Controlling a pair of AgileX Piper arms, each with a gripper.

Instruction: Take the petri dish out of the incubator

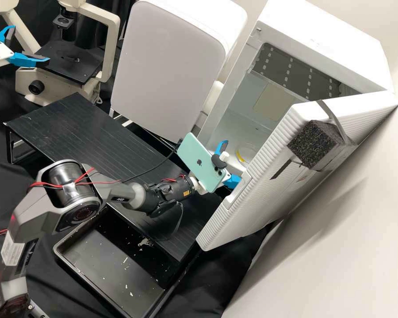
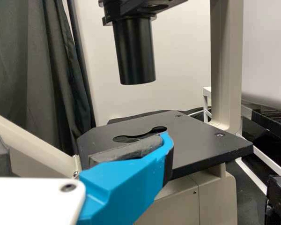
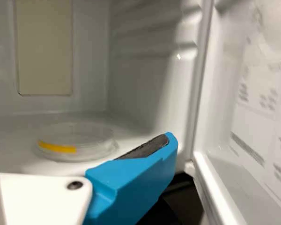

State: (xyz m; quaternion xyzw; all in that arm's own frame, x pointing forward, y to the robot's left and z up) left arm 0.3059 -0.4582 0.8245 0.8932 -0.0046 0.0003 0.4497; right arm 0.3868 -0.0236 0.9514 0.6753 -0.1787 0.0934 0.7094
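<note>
In the high view my right gripper (image 1: 233, 162) stands open at the mouth of the white incubator (image 1: 323, 48), beside its swung-out door (image 1: 269, 176). The clear petri dish (image 1: 242, 155) with a yellow strip lies on the incubator floor, partly cut off by the door. In the right wrist view the dish (image 3: 79, 146) lies flat beyond my right gripper (image 3: 82, 138), whose spread fingers hold nothing. My left gripper (image 1: 29, 44), by the microscope at the upper left of the high view, is open and empty; the left wrist view also shows this gripper (image 2: 79, 133).
The microscope stage (image 2: 201, 140) lies just beyond the left gripper. A black raised platform (image 1: 79, 128) stands below the right arm, with a black tray (image 1: 106, 265) in front. A black foam block (image 1: 316, 143) is strapped to the door, and a large white panel (image 1: 168, 66) stands beside the incubator.
</note>
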